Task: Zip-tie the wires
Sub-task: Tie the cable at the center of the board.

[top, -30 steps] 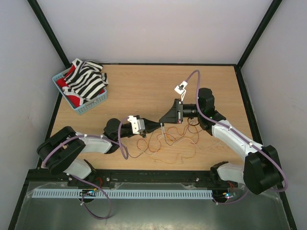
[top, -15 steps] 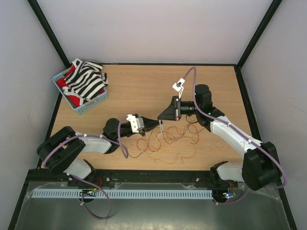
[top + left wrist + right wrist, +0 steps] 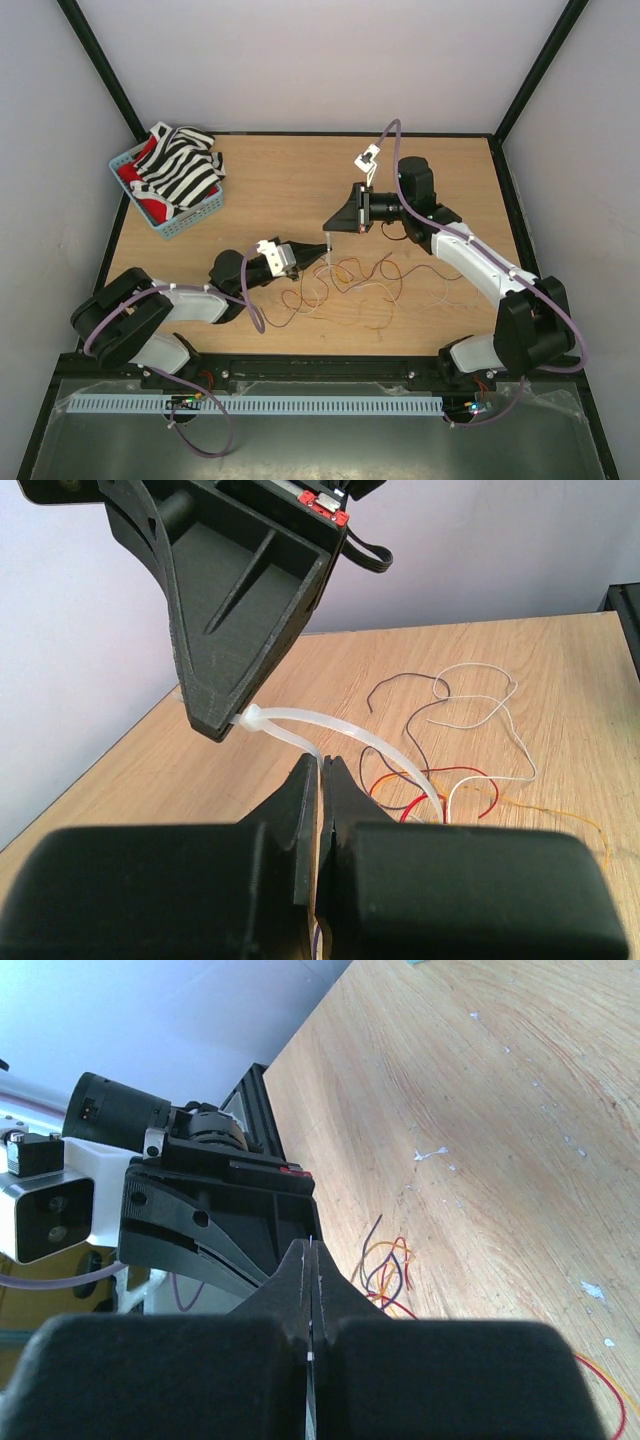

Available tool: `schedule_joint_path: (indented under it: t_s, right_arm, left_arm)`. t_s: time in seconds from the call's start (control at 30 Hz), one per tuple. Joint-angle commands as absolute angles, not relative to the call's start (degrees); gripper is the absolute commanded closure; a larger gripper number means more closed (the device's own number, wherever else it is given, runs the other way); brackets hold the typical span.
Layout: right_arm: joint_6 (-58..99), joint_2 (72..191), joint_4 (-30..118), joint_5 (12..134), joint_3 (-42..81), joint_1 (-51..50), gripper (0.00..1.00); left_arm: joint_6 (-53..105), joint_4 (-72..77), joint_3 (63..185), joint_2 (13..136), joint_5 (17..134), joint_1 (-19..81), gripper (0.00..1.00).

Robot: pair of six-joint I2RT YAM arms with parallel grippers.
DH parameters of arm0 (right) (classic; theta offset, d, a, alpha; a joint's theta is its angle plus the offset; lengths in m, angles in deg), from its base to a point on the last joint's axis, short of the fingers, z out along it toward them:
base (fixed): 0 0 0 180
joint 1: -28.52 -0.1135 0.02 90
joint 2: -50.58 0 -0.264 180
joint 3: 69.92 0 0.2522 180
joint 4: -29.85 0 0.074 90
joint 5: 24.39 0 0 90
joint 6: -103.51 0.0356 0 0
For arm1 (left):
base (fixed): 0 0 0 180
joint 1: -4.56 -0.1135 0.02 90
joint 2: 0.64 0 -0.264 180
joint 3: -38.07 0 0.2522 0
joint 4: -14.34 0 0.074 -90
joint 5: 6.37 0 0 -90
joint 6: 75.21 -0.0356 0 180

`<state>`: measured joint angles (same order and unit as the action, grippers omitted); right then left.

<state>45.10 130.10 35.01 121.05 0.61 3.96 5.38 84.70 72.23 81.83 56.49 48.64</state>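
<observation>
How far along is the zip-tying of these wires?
Done: the zip tie is off the table. In hand: the left gripper and the right gripper pinch it between them. Remaining: the zip tie, already looped around the wires, is yet to be pulled tight.

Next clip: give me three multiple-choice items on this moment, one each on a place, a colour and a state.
1. Where is the basket? A. the table's far left corner B. between the arms C. near right corner
2. What colour is the zip tie? A. black B. pale whitish C. blue
3. The zip tie is: A. flat on the table B. pinched by both grippers C. in the basket
Answers: 1A, top view shows it there; 2B, pale in the left wrist view; 3B, the left gripper and right gripper each close on it.
</observation>
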Motion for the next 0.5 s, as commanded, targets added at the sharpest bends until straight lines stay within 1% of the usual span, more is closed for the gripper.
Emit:
schedule_joint_path:
  t_s: [0.0,0.17,0.33,0.37,0.43,0.47]
  right_arm:
    - [44.17,130.2,32.84,117.69,3.82,5.11,1.0]
    - [44.67,129.86,32.2,118.37,3.83,5.15,1.0]
    - [47.83,128.7,28.59,123.98,1.08,5.17,1.0]
    - [47.8,127.98,28.58,124.56,0.06,5.15,1.0]
    - [47.71,126.7,28.58,126.13,-1.83,5.14,1.0]
    - [47.88,126.15,28.58,127.33,-2.64,5.15,1.0]
  left_arm:
    - [5.34,85.4,71.11,80.81,53.24,49.82,1.0]
    - [5.64,85.4,71.15,81.26,52.45,50.23,1.0]
    - [5.77,85.4,71.4,81.38,53.8,50.15,0.99]
    - [6.07,85.4,71.54,81.22,53.6,49.99,0.96]
    - [6.74,85.4,71.76,80.95,53.31,49.74,0.84]
    - [6.87,85.4,71.85,80.73,53.12,49.55,0.81]
